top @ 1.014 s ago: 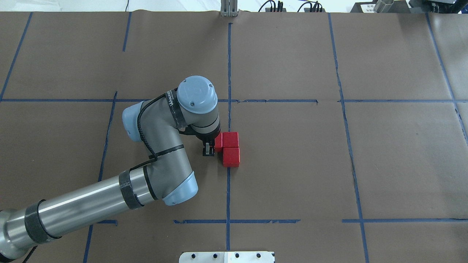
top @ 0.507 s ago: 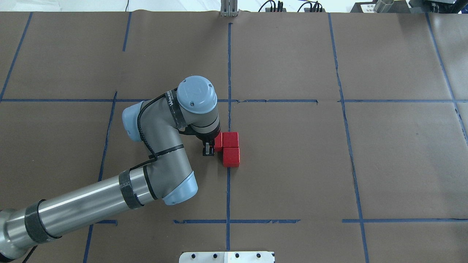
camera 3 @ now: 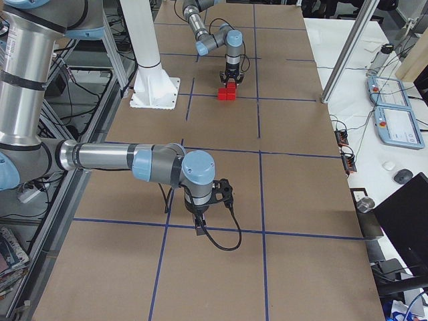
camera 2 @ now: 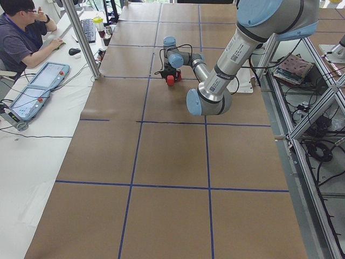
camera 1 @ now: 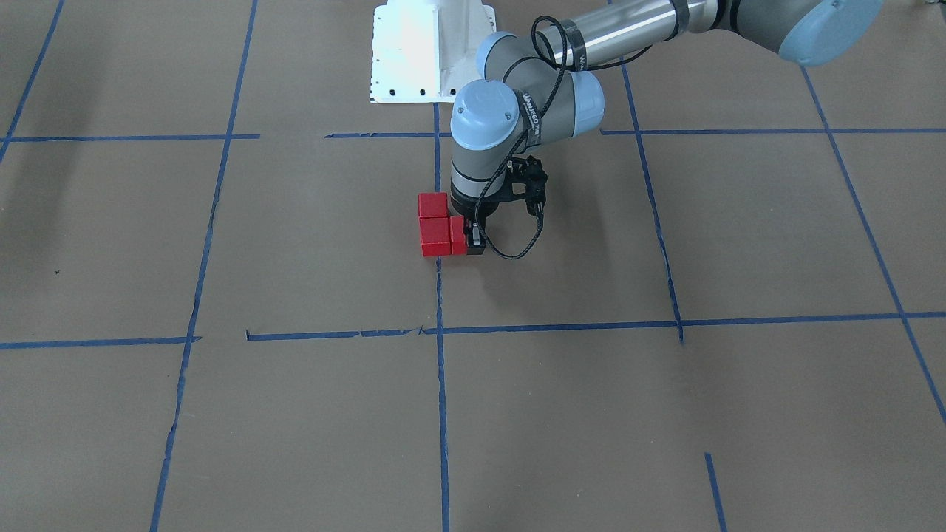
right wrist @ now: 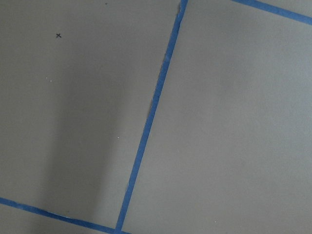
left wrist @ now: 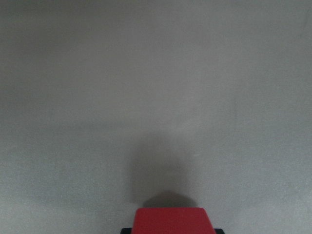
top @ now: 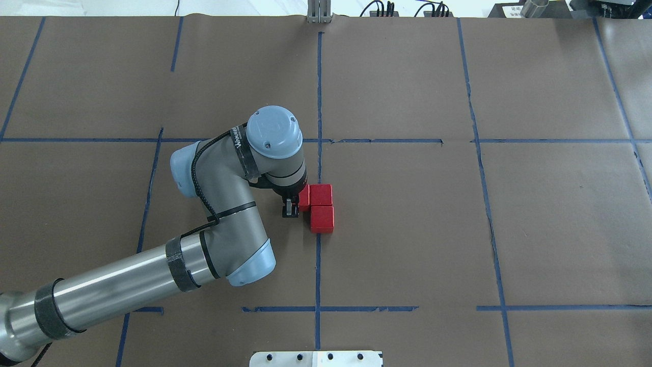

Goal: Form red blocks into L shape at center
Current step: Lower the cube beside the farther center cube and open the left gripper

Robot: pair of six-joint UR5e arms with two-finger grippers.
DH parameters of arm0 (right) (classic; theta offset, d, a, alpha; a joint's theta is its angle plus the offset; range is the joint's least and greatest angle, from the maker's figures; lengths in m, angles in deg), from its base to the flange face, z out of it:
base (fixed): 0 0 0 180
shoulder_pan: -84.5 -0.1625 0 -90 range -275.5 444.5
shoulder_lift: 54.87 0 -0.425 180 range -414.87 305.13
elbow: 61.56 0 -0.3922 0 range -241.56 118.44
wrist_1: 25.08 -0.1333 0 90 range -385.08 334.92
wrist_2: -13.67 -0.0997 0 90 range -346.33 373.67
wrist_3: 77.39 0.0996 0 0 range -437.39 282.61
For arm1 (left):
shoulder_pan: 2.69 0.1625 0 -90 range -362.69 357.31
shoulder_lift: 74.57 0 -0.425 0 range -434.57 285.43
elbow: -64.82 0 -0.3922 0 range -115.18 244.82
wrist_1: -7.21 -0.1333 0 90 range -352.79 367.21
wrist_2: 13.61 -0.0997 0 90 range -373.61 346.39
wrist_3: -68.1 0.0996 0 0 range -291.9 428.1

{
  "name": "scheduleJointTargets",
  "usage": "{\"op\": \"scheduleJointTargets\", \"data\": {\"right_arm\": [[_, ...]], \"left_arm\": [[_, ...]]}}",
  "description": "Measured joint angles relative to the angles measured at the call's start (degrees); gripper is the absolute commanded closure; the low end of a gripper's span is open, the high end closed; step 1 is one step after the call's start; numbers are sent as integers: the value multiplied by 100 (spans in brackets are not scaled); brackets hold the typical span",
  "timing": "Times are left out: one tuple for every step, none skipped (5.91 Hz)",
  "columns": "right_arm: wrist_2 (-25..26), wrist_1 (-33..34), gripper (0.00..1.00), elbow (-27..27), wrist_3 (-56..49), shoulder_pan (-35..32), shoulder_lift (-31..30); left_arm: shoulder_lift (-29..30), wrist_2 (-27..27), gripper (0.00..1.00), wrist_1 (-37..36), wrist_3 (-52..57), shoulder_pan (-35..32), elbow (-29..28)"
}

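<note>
Seen from the front, the three red blocks (camera 1: 435, 236) lie as an L on the middle line (camera 1: 438, 295) of the center (camera 1: 562, 288), the left gripper (camera 1: 465, 238) having its jaws clamped on one end block; from the right end, the right gripper (camera 3: 200, 227) hangs well apart from them, and whether its jaws are apart I cannot tell.

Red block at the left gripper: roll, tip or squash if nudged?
That red block is a flat-faced cube, so probably slides, not rolls. Crisp edges suggest rigid. It seems to touch its neighbour, which might shift too.
</note>
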Motion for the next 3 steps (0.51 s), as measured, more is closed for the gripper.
{"op": "scheduleJointTargets", "data": {"right_arm": [[0,0,0,0,2,0,-2],[0,0,0,0,7,0,-2],[0,0,0,0,8,0,-2]], "left_arm": [[0,0,59,3,1,0,-5],[0,0,18,27,10,0,-8],[0,0,0,56,31,0,-10]]}}
